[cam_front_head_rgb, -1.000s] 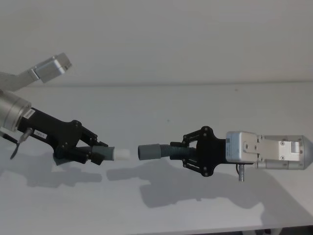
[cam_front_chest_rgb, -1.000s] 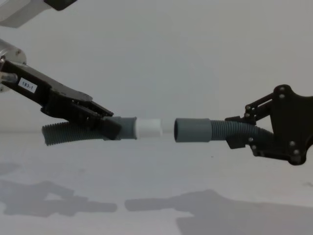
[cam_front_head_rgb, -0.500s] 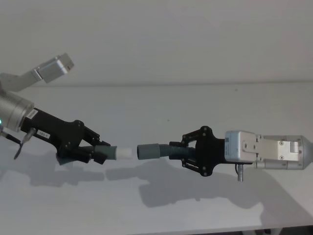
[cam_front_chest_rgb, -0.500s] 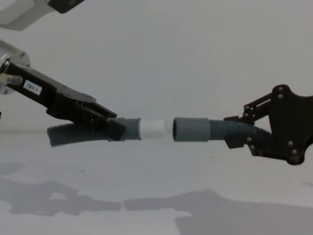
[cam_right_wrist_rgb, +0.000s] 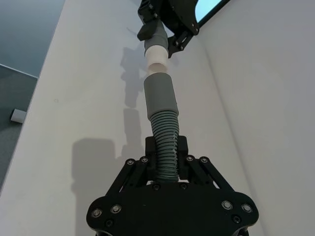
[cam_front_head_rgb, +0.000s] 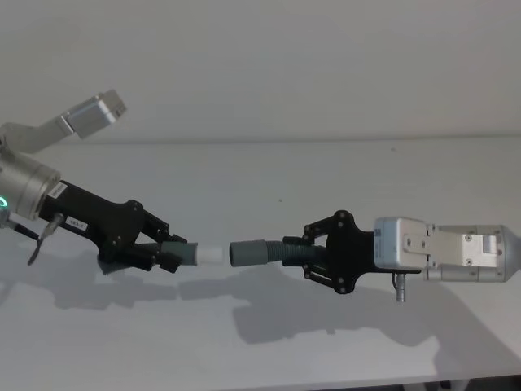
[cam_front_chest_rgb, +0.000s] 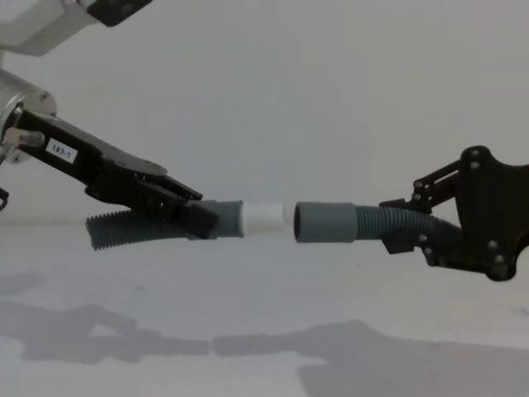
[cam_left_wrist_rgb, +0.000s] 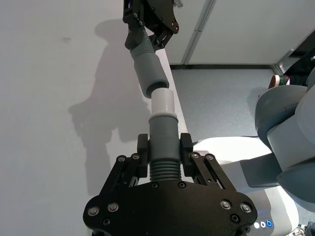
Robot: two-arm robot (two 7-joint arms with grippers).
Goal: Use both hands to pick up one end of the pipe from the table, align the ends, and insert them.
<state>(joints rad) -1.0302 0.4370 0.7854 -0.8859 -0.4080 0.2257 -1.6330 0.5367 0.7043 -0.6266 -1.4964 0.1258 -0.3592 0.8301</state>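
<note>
The white tip (cam_front_chest_rgb: 264, 217) hangs just beside the socket cuff (cam_front_chest_rgb: 324, 222), mouth to mouth, with a narrow gap between them and no contact. In the chest view the two sit at nearly the same height, close to in line. In the left wrist view the socket cuff stands a touch tilted off the tip's axis.

Behind the tip, on the side away from the socket cuff, comes the smooth grey cuff (cam_front_chest_rgb: 227, 219). Right there the left gripper (cam_front_chest_rgb: 195, 217) has its fingers clamped on the left hose piece (cam_front_chest_rgb: 124, 230), where cuff meets corrugation. The hose's free ribbed end trails out behind and below the gripper.

On the other side of the socket cuff, the right hose piece (cam_front_chest_rgb: 376, 217) runs back into the right gripper (cam_front_chest_rgb: 403, 225). Its fingers are closed on the ribbing a little back from the socket cuff, so a bare stretch of hose shows between them.

Both pieces are held up off the table (cam_front_chest_rgb: 248, 285), and their shadows lie on it beneath the socket cuff.
</note>
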